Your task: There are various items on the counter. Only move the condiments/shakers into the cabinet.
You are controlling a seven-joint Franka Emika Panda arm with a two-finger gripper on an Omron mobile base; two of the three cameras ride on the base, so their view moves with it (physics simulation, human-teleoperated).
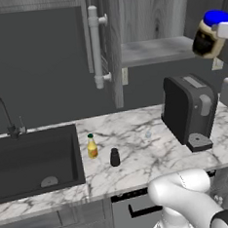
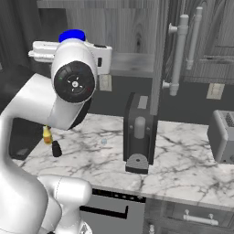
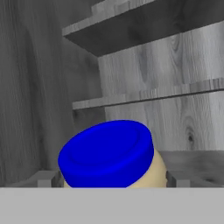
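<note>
tool point(image 3: 113, 181) gripping blue-lidded jar point(image 1: 208, 34) | jar tilted, raised before cabinet point(image 1: 154, 51) shelf | yellow bottle point(image 1: 92, 146), black shaker point(image 1: 115, 157) on worktop point(image 1: 139, 153)

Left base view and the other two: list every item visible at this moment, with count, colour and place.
jar: 1, blue lid, cream and dark body, held tilted at the open cabinet's shelf level
yellow bottle: 1, green cap, on the counter right of the sink
black shaker: 1, beside the bottle
coffee machine: 1, black, on the counter
second appliance: 1, grey, far right counter
sink: 1, dark, left
cabinet: 1, grey wood, door open
counter: 1, white marble
gripper: 1, closed around the jar
</note>
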